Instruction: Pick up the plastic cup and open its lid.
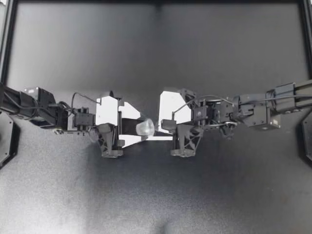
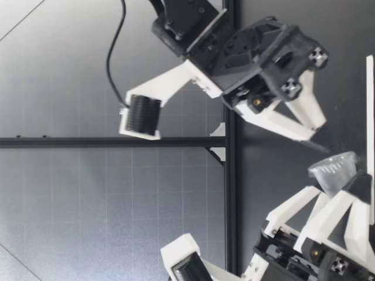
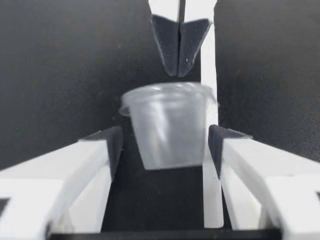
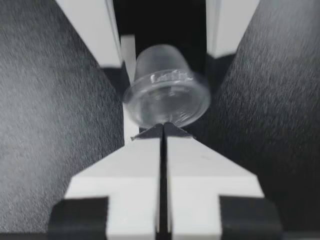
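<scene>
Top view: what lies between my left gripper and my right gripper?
The plastic cup lies there, between the left gripper's open fingers; the shut right gripper reaches its lid. Both wrist views show it too.

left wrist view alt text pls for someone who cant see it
A clear plastic cup with its lid on sits between the open jaws of the left end effector over the dark table. The right end effector, shut, points at the lid's rim from just ahead.

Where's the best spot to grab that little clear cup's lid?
The thin overhanging rim of the lid, pinched from the side facing my right gripper. My left gripper is closing around the walls of the plastic cup, and the lid sits flat, so probably only its edge offers purchase.
</scene>
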{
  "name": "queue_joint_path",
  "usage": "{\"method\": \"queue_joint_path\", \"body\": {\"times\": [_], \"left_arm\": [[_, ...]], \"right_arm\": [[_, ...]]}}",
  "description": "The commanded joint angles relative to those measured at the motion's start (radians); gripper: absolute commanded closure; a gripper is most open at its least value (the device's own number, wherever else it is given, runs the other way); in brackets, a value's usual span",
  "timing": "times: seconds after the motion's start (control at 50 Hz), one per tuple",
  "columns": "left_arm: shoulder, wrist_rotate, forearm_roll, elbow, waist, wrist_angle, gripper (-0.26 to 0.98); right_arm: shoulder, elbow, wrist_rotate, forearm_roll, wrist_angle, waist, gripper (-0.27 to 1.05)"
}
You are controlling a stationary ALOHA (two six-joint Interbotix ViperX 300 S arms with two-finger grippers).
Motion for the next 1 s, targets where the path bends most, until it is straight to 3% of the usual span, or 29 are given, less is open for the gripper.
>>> {"method": "queue_joint_path", "body": {"times": [0.0, 0.72, 0.98], "left_arm": [[-0.012, -0.002, 0.002, -0.012, 0.003, 0.002, 0.11], [0.003, -0.002, 0.005, -0.071, 0.003, 0.080, 0.12], [0.003, -0.005, 0.005, -0.067, 0.002, 0.089, 0.36]], "right_arm": [[-0.017, -0.014, 0.002, -0.002, 0.000, 0.005, 0.96], [0.006, -0.029, -0.002, -0.002, -0.017, 0.012, 0.96], [0.008, -0.031, -0.002, -0.002, -0.023, 0.012, 0.96]]}}
